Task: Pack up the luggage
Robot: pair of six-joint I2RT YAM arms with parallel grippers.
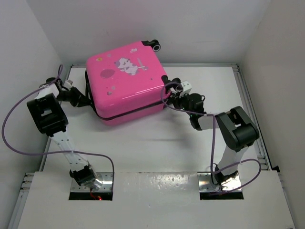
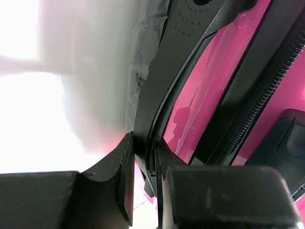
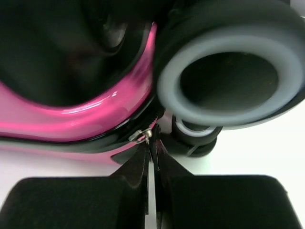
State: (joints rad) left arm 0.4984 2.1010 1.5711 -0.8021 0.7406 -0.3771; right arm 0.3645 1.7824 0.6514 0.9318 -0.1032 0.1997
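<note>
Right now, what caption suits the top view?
Left gripper and right gripper pinch opposite sides of a pink suitcase.

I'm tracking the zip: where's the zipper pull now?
Right wrist view: the zipper pull is at the luggage corner beside the wheel, pinched in the right gripper.

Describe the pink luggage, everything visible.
The luggage is a glossy pink hard shell with a white cartoon animal print, a black zipper band round its seam and small wheels. It lies flat, halves together, on the far table. The left hand pinches its black side strap; the right hand pinches its zipper pull.
</note>
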